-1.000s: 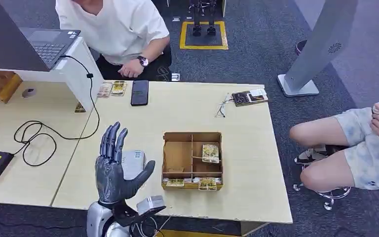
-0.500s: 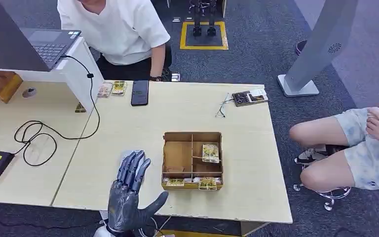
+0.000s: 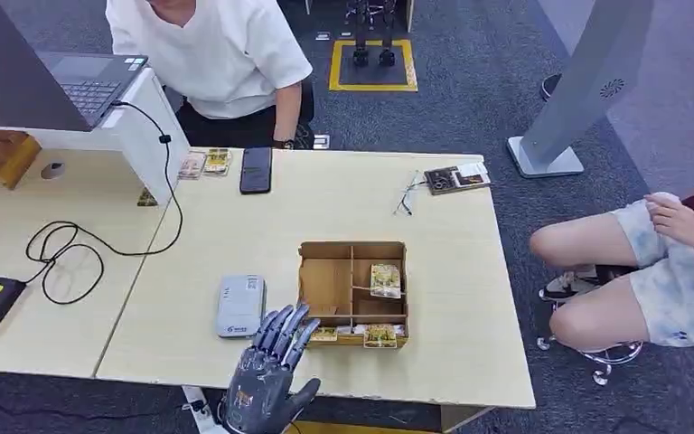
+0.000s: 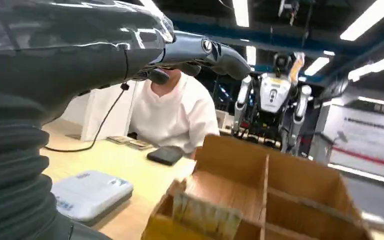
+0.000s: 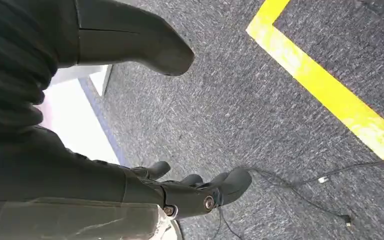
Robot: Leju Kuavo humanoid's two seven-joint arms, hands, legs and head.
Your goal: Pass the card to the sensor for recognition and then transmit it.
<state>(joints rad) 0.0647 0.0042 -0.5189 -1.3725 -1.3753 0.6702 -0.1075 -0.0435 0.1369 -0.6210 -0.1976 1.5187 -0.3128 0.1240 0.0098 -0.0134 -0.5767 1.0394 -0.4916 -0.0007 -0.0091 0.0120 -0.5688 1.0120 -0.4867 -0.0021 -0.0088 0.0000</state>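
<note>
My left hand [image 3: 269, 375] hovers at the table's front edge, fingers spread and holding nothing, its fingertips close to the front left corner of the cardboard box [image 3: 352, 250]. The box has several compartments. One card [image 3: 385, 280] lies in a right compartment, and more cards [image 3: 379, 336] stand in the front slots. The grey-white sensor [image 3: 240, 306] lies flat just left of the box, uncovered. In the left wrist view my left hand [image 4: 200, 50] is in front and to the left of the box [image 4: 280, 175], with the sensor [image 4: 87, 192] beside it. My right hand [image 5: 180, 192] hangs over the carpet with nothing in it.
A person in a white shirt [image 3: 208, 54] sits across the table behind a black phone [image 3: 256, 169] and loose cards [image 3: 205, 163]. Another person's legs [image 3: 633, 271] are on the right. A laptop [image 3: 72, 81], a cable [image 3: 81, 253] and a grey stand [image 3: 578, 90] are around.
My left hand has dropped from above the sensor toward the table's front edge and to the right, uncovering the sensor. The person opposite has pulled an arm back.
</note>
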